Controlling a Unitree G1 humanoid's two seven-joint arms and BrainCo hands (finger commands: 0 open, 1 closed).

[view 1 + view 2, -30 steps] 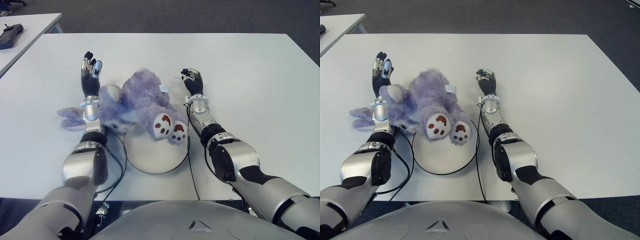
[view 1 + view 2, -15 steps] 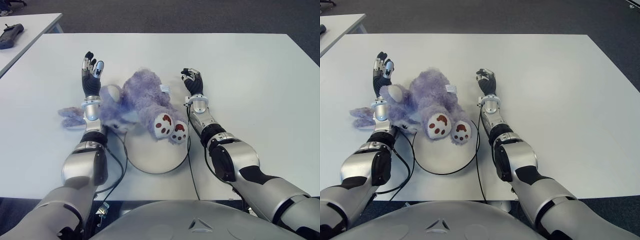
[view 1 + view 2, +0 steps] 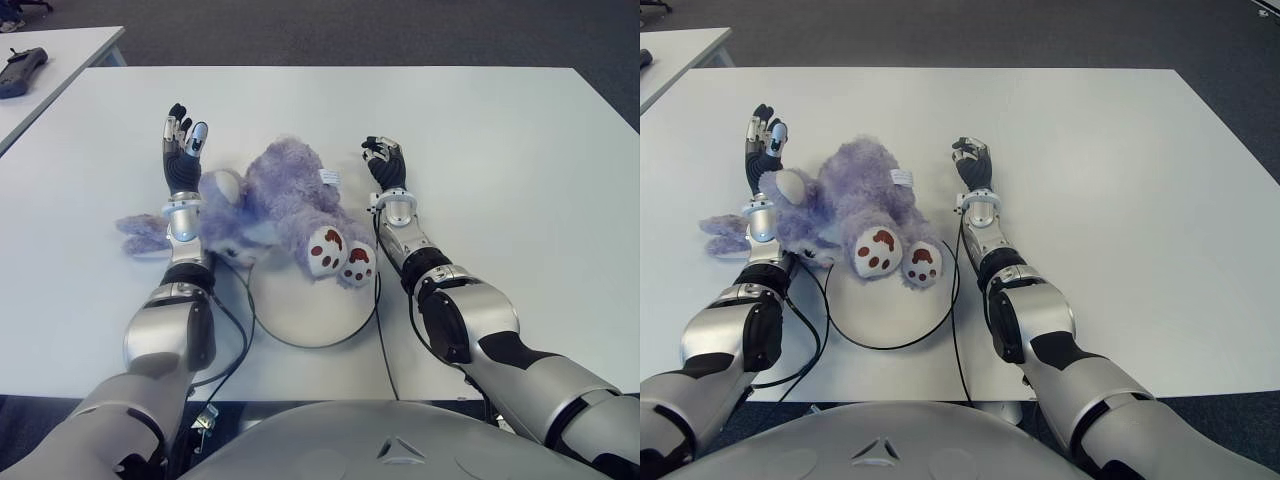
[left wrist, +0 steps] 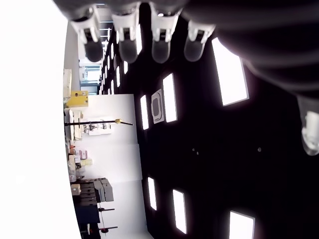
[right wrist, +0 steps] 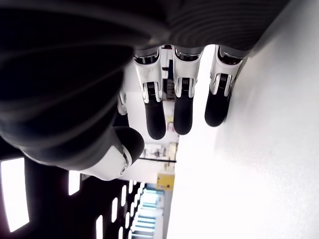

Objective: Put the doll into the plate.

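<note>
A purple plush doll (image 3: 285, 195) lies on the white table (image 3: 500, 150), its head to the left and its two brown-padded feet (image 3: 340, 255) hanging over the far rim of a round white plate (image 3: 300, 312). My left hand (image 3: 181, 140) is just left of the doll's head with its fingers (image 4: 127, 35) stretched out, holding nothing. To the right of the doll's body is my right hand (image 3: 384, 160), apart from it; its fingers (image 5: 182, 107) are relaxed and empty.
A black cable (image 3: 243, 300) runs down past the plate's left edge, and another runs down beside my right forearm. A second table at the far left carries a dark device (image 3: 20, 70). The right half of the white table is bare.
</note>
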